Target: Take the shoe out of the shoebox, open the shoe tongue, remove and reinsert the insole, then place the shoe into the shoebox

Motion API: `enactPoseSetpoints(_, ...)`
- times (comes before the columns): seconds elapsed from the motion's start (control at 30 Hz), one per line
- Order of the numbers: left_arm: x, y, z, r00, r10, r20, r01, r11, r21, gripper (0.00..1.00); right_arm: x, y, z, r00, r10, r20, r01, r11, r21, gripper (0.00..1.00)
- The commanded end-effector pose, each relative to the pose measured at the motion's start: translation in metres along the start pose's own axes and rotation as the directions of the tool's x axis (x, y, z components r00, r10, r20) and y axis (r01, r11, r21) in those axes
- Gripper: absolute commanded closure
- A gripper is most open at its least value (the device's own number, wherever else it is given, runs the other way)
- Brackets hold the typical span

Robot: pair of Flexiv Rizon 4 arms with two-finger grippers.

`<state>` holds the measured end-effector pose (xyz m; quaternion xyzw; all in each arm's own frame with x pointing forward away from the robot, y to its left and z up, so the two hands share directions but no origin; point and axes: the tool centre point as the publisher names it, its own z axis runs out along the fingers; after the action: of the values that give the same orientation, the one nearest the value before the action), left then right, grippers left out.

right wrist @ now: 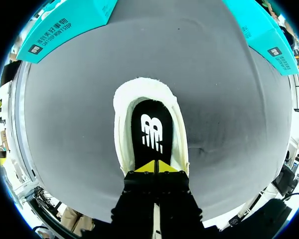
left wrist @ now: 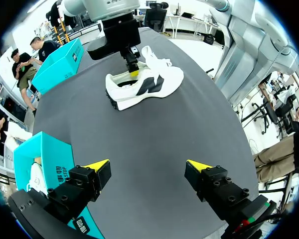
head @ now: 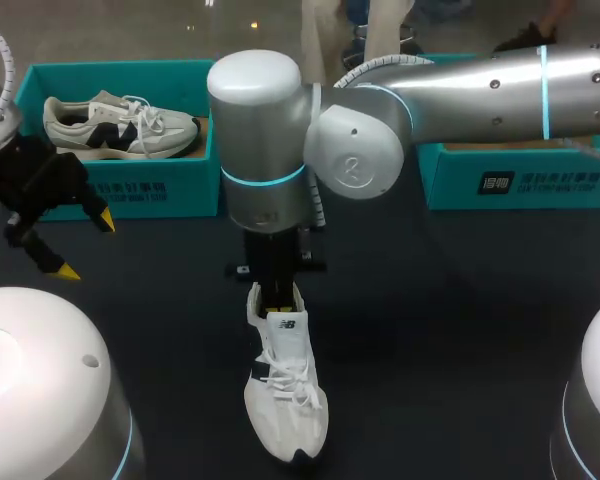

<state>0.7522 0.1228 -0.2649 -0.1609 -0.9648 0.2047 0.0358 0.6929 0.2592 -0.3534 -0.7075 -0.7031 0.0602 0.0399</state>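
A white shoe (head: pixel 285 385) lies on the dark table (head: pixel 440 320), its toe toward the near edge. My right gripper (head: pixel 272 293) points straight down into the shoe's opening at the heel end. In the right wrist view its yellow tips (right wrist: pixel 154 167) are shut together on the black insole (right wrist: pixel 150 132), ringed by the white collar (right wrist: pixel 120 119); I see nothing pinched between them. The left wrist view shows the shoe (left wrist: pixel 149 84) from the side with the right gripper (left wrist: pixel 133 71) in it. My left gripper (head: pixel 85 245) (left wrist: pixel 147 167) hangs open over the table's left side, holding nothing.
A teal shoebox (head: pixel 130 190) at the back left holds a second grey-and-white shoe (head: pixel 120 125). Another teal box (head: pixel 520 180) stands at the back right, under my right arm. Both boxes (right wrist: pixel 65 25) (right wrist: pixel 261 30) lie ahead of the right gripper.
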Motion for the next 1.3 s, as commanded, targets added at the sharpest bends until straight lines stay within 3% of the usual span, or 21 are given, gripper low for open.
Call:
enactPoseSetpoints(0.03,0.001,0.0,0.0,1.0,0.0,0.0,0.0,1.0,-0.001,0.0,-0.003,-0.003,0.008,1.0,0.0,-0.02,0.0,1.0,0.012,1.0)
enactPoseSetpoints(0.63,0.001,0.0,0.0,1.0,0.0,0.0,0.0,1.0,-0.001,0.0,-0.001,-0.006,0.023,0.999,-0.008,-0.034,0.011,0.997,0.081,1.0)
enactPoseSetpoints(0.7,0.001,0.0,0.0,1.0,0.0,0.0,0.0,1.0,-0.001,0.0,-0.001,-0.006,0.021,1.0,-0.012,-0.026,0.014,0.996,0.087,0.84)
enactPoseSetpoints(0.77,0.001,0.0,0.0,1.0,0.0,0.0,0.0,1.0,-0.001,0.0,-0.001,-0.006,0.021,1.0,-0.014,-0.022,0.016,0.996,0.091,0.82)
enactPoseSetpoints(0.8,0.001,0.0,0.0,1.0,0.0,0.0,0.0,1.0,-0.001,0.0,-0.001,-0.006,0.021,1.0,-0.015,-0.022,0.017,0.996,0.091,0.77)
enactPoseSetpoints(1.3,0.001,0.0,0.0,1.0,0.0,0.0,0.0,1.0,-0.001,0.0,0.004,-0.005,0.019,1.0,-0.031,0.001,0.03,0.993,0.115,0.53)
